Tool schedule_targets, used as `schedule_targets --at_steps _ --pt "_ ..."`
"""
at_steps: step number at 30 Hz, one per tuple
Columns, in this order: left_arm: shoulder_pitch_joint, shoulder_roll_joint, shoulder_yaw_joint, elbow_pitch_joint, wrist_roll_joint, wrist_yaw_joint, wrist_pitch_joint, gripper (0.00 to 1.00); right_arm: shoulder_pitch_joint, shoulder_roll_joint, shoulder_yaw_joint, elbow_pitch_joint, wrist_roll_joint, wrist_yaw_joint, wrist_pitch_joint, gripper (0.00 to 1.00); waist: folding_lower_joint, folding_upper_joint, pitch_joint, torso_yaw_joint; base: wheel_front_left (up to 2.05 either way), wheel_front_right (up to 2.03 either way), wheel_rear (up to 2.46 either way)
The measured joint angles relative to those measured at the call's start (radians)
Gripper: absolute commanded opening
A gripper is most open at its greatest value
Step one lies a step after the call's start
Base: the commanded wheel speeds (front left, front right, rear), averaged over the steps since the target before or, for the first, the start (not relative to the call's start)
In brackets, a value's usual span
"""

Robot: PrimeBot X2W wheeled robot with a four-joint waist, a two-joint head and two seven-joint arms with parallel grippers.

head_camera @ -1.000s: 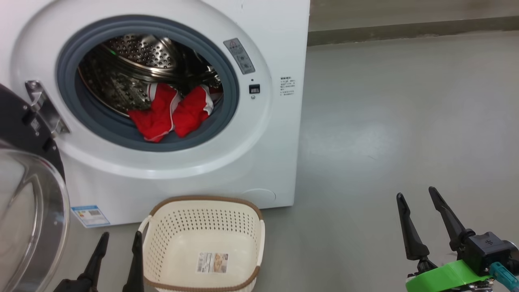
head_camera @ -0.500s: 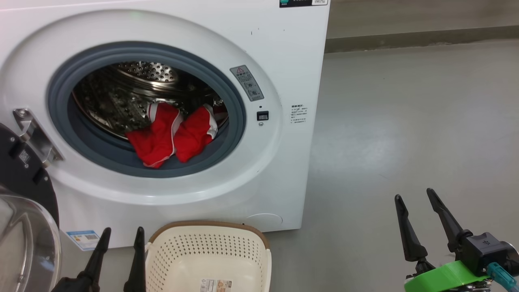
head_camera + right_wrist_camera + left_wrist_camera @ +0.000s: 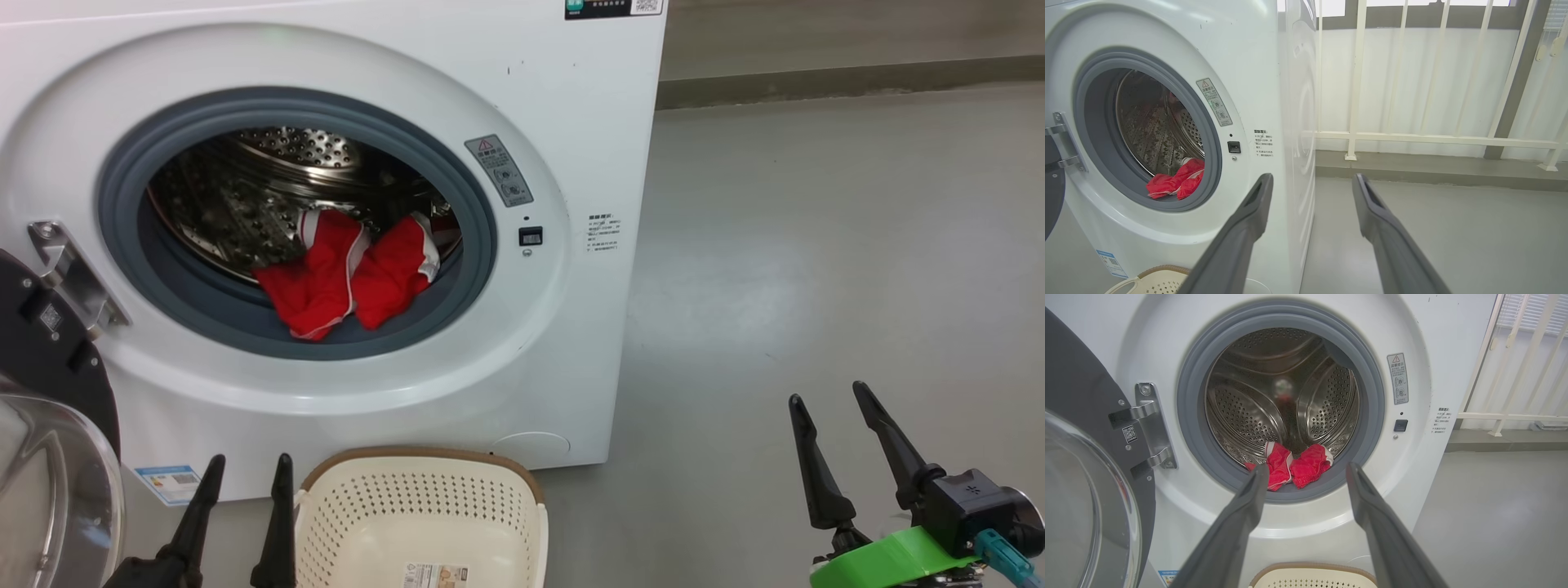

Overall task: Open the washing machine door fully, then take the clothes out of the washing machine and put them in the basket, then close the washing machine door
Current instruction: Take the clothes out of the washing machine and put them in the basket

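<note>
**Washer door open, red clothes waiting at the drum's lip**

The washing machine (image 3: 563, 147) stands with its round opening bare. The washing machine door (image 3: 45, 351) hangs swung out from the hinge on the machine's left side, its black rim and glass bowl turned away from the opening. The clothes (image 3: 347, 273), bright red with white trim, lie heaped at the front of the machine's steel drum (image 3: 269, 188), partly over the grey gasket (image 3: 204, 318). The basket (image 3: 424, 506) sits on the floor just in front of the machine, below the opening, holding only a paper label. The left gripper (image 3: 250, 461) hovers in front of the machine beside the basket, fingers apart and holding nothing. The right gripper (image 3: 826, 394), also spread and holding nothing, waits off the machine's right side. The door step looks done and taking out the clothes seems next. That calls for a gripper to reach up into the opening and close on the fabric
</note>
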Motion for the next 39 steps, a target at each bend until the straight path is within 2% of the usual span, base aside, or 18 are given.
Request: schedule_targets --at_steps 12,22,39 --pt "-0.010 -0.014 -0.010 0.006 0.001 0.027 0.000 1.00 0.000 0.000 0.014 0.000 0.000 0.000 0.000 1.00 0.0000 0.0000 0.028 0.014 0.00 0.00 0.00" --pt "-0.113 -0.021 -0.037 0.011 0.000 0.034 0.000 1.00 -0.008 0.000 0.016 -0.010 -0.012 0.000 0.000 1.00 0.0000 0.0000 0.086 0.038 0.00 0.00 0.00" --pt "-0.449 -0.017 -0.042 0.139 -0.002 0.024 0.000 1.00 -0.160 -0.002 0.049 -0.045 -0.019 0.000 0.000 1.00 0.0000 0.0000 0.278 0.063 0.00 0.00 0.00"
